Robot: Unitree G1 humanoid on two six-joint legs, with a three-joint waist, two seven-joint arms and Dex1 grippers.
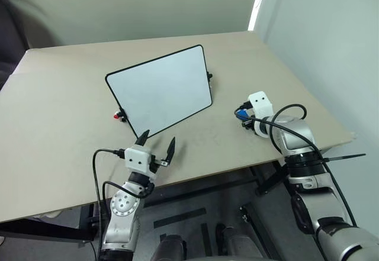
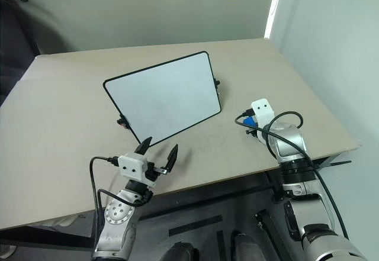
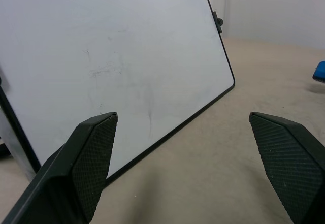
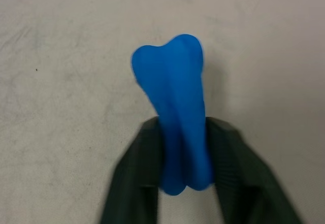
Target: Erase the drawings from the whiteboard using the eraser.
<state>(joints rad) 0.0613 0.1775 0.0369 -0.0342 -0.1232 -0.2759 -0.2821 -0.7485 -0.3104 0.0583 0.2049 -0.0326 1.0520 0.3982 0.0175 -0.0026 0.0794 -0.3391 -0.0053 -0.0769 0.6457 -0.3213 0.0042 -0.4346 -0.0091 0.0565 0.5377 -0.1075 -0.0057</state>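
The whiteboard (image 1: 160,89) stands tilted back on the tan table, its black frame resting on the tabletop. The drawings are out of view; in the left wrist view the whiteboard (image 3: 101,46) carries only faint grey smears. My left gripper (image 1: 158,139) is open just in front of the board's lower edge, with nothing between its fingers (image 3: 91,153). To the right of the board, my right gripper (image 1: 240,116) hangs low over the table. It is shut on the blue eraser (image 4: 175,107), which is pinched between both fingers (image 4: 137,163) and pokes out past them.
A small red-tipped knob (image 1: 115,116) sticks out at the board's lower left side, and a black knob (image 1: 209,75) at its right side. The table's front edge (image 1: 195,175) runs just under my left gripper. Its right edge (image 1: 331,116) lies beyond my right arm.
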